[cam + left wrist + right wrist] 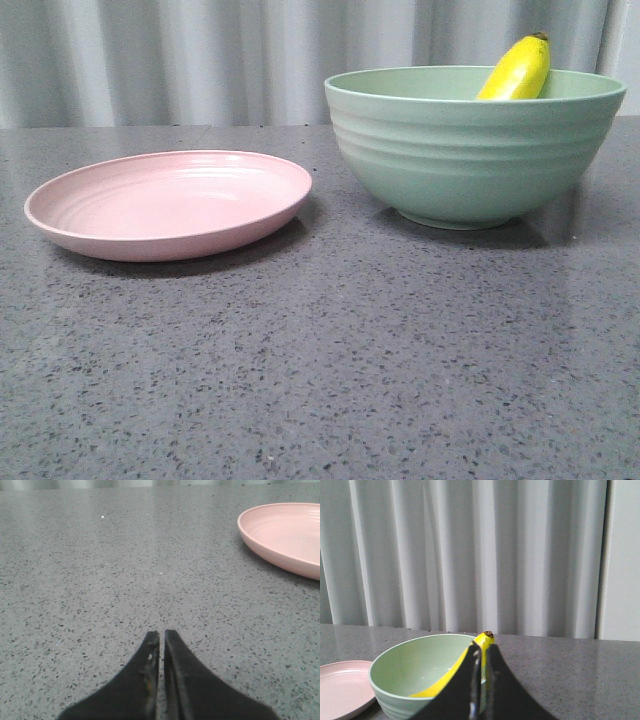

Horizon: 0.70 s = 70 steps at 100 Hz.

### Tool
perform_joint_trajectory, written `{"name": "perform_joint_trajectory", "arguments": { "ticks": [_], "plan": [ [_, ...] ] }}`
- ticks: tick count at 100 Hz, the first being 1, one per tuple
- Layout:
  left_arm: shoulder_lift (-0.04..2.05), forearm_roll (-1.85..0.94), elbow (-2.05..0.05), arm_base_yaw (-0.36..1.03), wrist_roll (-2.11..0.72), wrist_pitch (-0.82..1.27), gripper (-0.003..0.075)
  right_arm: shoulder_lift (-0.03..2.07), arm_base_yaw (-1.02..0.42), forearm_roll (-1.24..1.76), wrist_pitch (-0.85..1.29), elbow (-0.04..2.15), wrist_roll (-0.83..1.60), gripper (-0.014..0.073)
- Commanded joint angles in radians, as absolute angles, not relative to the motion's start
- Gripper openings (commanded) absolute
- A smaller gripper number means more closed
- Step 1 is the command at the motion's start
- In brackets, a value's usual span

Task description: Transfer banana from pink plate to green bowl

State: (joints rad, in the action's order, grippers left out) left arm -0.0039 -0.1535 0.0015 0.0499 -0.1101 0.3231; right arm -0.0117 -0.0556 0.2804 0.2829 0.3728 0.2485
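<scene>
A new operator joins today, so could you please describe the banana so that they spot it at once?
On the grey speckled table, find the green bowl, right of the pink plate. The banana leans inside it, its tip above the rim: the only bright yellow thing.

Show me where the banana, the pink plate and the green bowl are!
banana (pixel 518 70), front view, on its yellow upper half above the rim.
pink plate (pixel 150 240), front view, on its near rim.
green bowl (pixel 460 150), front view, on its ribbed outer wall.

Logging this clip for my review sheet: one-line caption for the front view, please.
Banana leans inside the green bowl, tip above the rim; pink plate sits empty beside it.
</scene>
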Motion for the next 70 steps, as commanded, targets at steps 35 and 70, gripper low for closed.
{"name": "perform_joint_trajectory", "arguments": {
  "ticks": [35, 70],
  "plan": [
    [-0.037, -0.16, 0.027, 0.049, -0.1, 0.29, -0.0019, -0.03, -0.032, 0.173, 0.058, 0.286, 0.262, -0.0076],
    [-0.037, -0.16, 0.027, 0.049, -0.1, 0.29, -0.0019, -0.028, 0.104, -0.038, -0.236, -0.034, -0.056, -0.0076]
  ]
}}
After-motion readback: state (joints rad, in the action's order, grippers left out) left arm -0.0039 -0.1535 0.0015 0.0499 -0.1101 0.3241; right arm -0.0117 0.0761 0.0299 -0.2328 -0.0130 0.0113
